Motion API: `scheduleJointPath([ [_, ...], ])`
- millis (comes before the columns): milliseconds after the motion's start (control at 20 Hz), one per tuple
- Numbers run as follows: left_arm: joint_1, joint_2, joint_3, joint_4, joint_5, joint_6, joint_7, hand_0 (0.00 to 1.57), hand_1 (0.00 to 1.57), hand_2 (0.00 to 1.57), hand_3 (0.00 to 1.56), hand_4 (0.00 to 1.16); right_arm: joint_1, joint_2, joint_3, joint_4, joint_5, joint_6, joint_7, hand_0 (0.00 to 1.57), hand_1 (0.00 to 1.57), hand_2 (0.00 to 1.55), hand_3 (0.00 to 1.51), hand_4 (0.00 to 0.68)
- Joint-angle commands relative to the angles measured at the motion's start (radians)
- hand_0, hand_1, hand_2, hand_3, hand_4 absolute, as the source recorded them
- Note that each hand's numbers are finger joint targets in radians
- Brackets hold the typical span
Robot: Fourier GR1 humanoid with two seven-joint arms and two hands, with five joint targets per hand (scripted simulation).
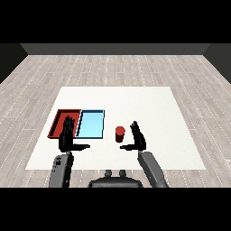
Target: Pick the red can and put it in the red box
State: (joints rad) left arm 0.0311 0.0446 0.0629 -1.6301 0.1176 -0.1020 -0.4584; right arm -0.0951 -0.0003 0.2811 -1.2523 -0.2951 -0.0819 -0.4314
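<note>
Approach step, grasp not yet made. Right hand (137,139), fingers straight and thumb spread, holds nothing; the red can (120,134) stands upright just to its left. Left hand (68,135) likewise open, overlapping the near edge of the red tray (59,118), the light blue tray (91,124) just beyond to its right. Next: close the right hand round the can.

Red can (120,134) upright on table, right of trays; red tray (59,120) apparently empty.
</note>
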Motion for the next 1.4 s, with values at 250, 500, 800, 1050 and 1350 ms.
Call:
scheduleJointPath([
  [250, -0.043, -0.002, 0.015, 0.076, 0.014, -0.016, -0.057, 0.0, 0.0, 0.0, 0.0, 0.0, -0.121, 0.0, 0.091, 0.129, -0.137, -0.091, -0.054, 0.0, 0.0, 0.0, 0.0, 0.0],
  [500, -0.01, -0.028, -0.027, -0.007, -0.011, 0.02, -0.02, 0.0, 0.0, 0.0, 0.0, 0.0, -0.071, 0.0, 0.052, 0.09, -0.071, -0.041, -0.02, 0.0, 0.0, 0.0, 0.0, 0.0],
  [800, -0.053, -0.014, -0.011, 0.08, -0.003, -0.008, -0.048, 0.0, 0.0, 0.0, 0.0, 0.0, -0.199, 0.0, 0.124, 0.161, -0.165, -0.165, -0.015, 0.0, 0.0, 0.0, 0.0, 0.0],
  [1050, 0.045, 0.029, 0.017, -0.068, 0.028, -0.034, 0.002, 0.0, 0.0, 0.0, 0.0, 0.0, -0.255, 0.0, 0.026, 0.331, -0.179, -0.043, -0.068, 0.0, 0.0, 0.0, 0.0, 0.0],
  [1350, -0.045, 0.01, 0.026, 0.075, 0.013, -0.024, -0.047, 0.0, 0.0, 0.0, 0.0, 0.0, -0.226, 0.0, 0.137, 0.266, -0.227, -0.113, -0.073, 0.0, 0.0, 0.0, 0.0, 0.0],
])
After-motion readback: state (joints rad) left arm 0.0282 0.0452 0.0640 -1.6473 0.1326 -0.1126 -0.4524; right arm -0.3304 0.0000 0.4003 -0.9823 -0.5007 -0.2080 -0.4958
